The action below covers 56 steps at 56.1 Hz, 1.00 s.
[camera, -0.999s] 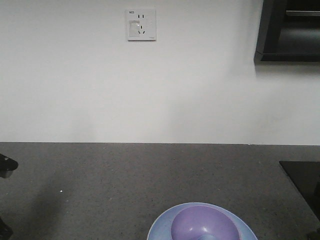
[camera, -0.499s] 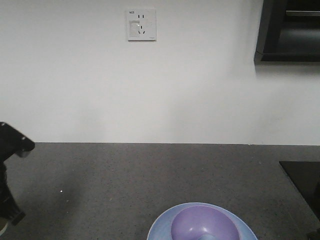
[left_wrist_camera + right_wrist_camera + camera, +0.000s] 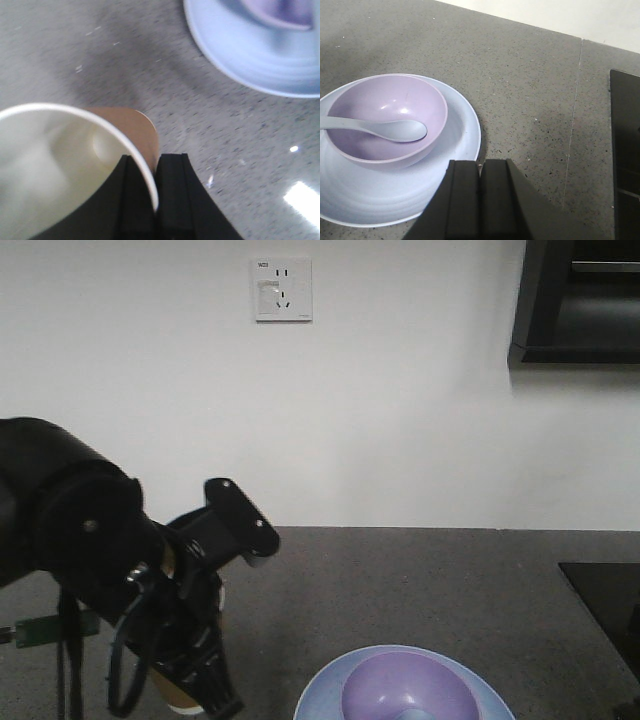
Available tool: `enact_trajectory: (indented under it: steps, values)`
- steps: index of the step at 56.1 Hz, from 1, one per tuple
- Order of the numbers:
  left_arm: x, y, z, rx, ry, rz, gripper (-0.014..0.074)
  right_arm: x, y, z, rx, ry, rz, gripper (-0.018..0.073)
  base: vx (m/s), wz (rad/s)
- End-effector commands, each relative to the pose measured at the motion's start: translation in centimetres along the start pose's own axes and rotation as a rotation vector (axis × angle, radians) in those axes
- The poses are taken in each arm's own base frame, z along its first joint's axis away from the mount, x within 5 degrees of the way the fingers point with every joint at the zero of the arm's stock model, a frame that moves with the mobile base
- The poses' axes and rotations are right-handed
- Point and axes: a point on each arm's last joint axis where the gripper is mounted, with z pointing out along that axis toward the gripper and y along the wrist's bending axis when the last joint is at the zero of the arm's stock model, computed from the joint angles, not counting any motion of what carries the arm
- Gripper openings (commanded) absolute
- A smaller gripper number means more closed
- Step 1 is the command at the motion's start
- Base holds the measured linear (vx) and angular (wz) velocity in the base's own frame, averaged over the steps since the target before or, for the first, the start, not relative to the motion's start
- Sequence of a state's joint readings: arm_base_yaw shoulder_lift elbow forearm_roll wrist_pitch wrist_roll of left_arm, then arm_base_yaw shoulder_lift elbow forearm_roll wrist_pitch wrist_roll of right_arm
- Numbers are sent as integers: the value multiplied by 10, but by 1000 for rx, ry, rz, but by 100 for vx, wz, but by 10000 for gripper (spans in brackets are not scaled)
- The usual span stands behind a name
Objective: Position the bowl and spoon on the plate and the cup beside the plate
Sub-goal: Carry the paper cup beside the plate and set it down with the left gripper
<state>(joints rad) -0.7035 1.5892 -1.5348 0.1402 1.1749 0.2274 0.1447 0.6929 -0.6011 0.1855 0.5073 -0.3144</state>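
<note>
The periwinkle plate (image 3: pixel 455 150) lies on the dark counter with the lavender bowl (image 3: pixel 385 117) on it. The pale-blue spoon (image 3: pixel 380 129) rests in the bowl, scoop to the right. My left gripper (image 3: pixel 156 164) is shut on the rim of the brown paper cup (image 3: pixel 131 125), one finger inside its cream interior and one outside. The cup hangs left of the plate (image 3: pixel 235 50); its base is partly in sight. In the front view the left arm (image 3: pixel 90 540) covers most of the cup. My right gripper (image 3: pixel 481 167) is shut on nothing, over the plate's right edge.
A black panel (image 3: pixel 625 150) lies flush at the counter's right side. A white wall with a socket (image 3: pixel 282 288) runs behind the counter. A dark cabinet (image 3: pixel 575 300) hangs at the upper right.
The left arm has swung into the front view from the left edge, toward the plate. Plate and bowl have not moved.
</note>
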Motion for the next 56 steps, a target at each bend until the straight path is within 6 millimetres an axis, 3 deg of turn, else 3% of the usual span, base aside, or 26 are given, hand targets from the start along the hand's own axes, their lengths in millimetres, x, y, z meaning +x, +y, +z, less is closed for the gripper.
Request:
enact_trajectory:
  steps: [1, 12, 41, 49, 56]
  values:
    - [-14, -4, -17, 1, -117, 4, 0, -15, -3, -6, 32, -103, -17, -8, 0, 0]
    - [-23, -14, -6, 87, -135, -21, 0, -15, -3, -6, 32, -102, -22, -8, 0, 0]
    - [-26, -18, 8, 121, -105, -11, 9, -15, -4, -6, 40, -99, -38, -8, 0, 0]
    - [-26, -18, 14, 117, -86, -5, 60, -15, -4, -6, 41, -99, -41, -8, 0, 0]
    - [-27, -18, 17, 119, -80, -5, 154, -15, -4, -6, 41, -99, -41, -8, 0, 0]
